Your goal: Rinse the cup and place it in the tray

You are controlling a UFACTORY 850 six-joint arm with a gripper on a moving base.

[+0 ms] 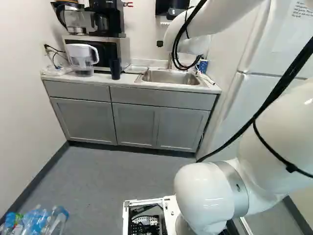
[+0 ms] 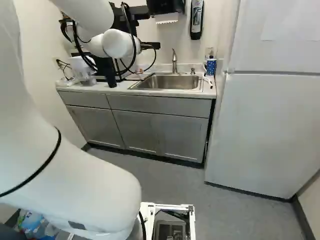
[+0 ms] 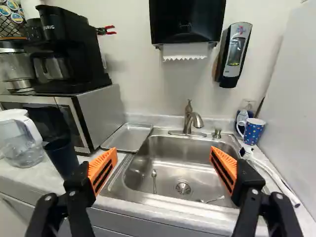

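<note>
Reaching ahead toward the counter, we spread the two fingers of our gripper [image 2: 150, 45] wide, facing the sink [image 3: 145, 170]. Over the basin we have open room, with the faucet [image 3: 188, 118] rising at its back edge. The blue dotted cup [image 3: 254, 132] stands at the back corner, hemmed in beside the fridge [image 3: 291, 98]; a white-handled brush [image 3: 269, 173] lies before it. Across the basin, the tray [image 3: 129, 137] sits tight between sink and microwave [image 3: 98, 111].
</note>
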